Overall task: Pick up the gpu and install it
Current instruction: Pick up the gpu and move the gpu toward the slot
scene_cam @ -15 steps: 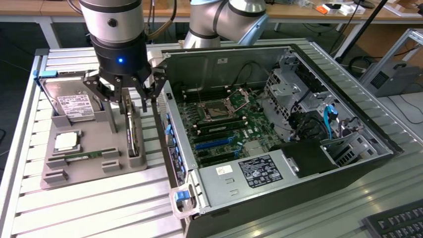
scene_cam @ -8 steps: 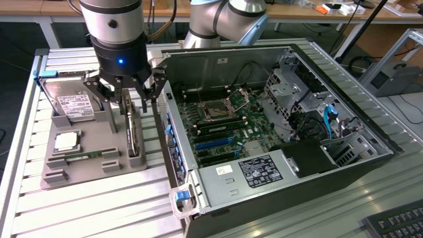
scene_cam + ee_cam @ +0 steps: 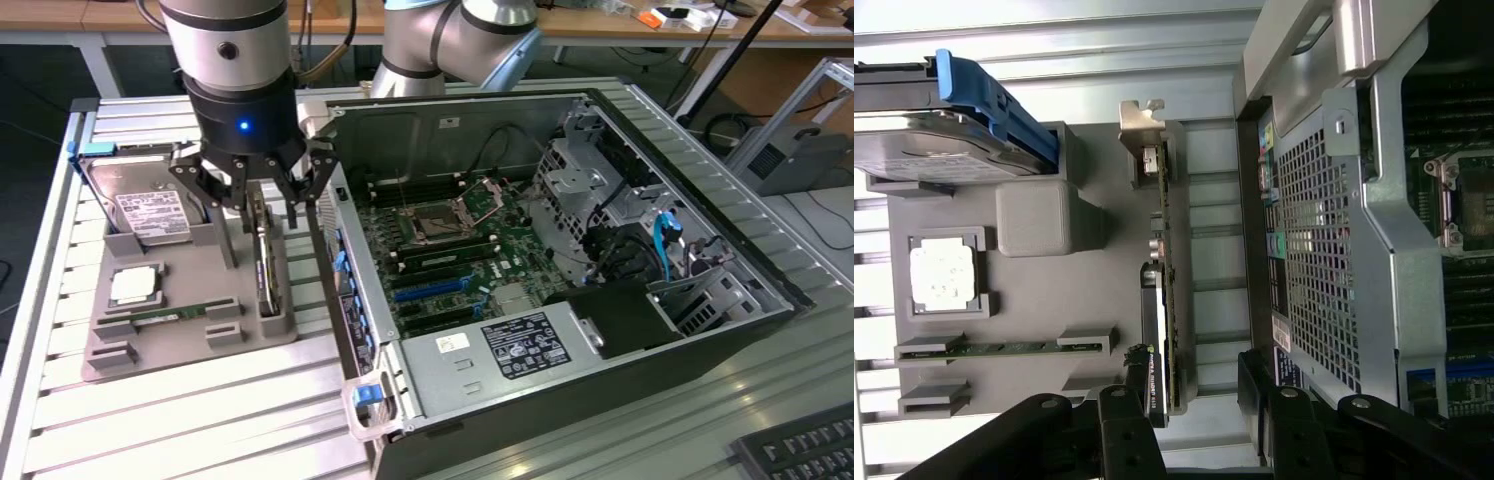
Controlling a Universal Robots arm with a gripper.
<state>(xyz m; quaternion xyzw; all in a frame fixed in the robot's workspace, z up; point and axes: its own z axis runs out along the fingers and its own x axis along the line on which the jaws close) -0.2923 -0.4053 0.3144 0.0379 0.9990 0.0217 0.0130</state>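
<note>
The gpu (image 3: pixel 266 268) stands on its long edge in a slot of the grey holder tray (image 3: pixel 200 262), beside the open computer case. In the wrist view the gpu (image 3: pixel 1165 270) is a thin edge-on card, with its silver bracket (image 3: pixel 1144 128) at one end and its black cooler face turned toward the tray. My gripper (image 3: pixel 263 200) hangs just above the card's far end with its fingers spread to either side. It is open and touches nothing. In the wrist view my gripper (image 3: pixel 1194 388) has one black finger (image 3: pixel 1126 425) on each side of the card's line.
The tray also holds a silver hard drive (image 3: pixel 147 212) with a blue caddy (image 3: pixel 994 100), a CPU (image 3: pixel 134 285) and a RAM stick (image 3: pixel 167 318). The open case (image 3: pixel 400 130) lies on its side at the exterior view's right, its motherboard (image 3: pixel 461 265) exposed. A keyboard (image 3: pixel 801 450) sits at the lower right.
</note>
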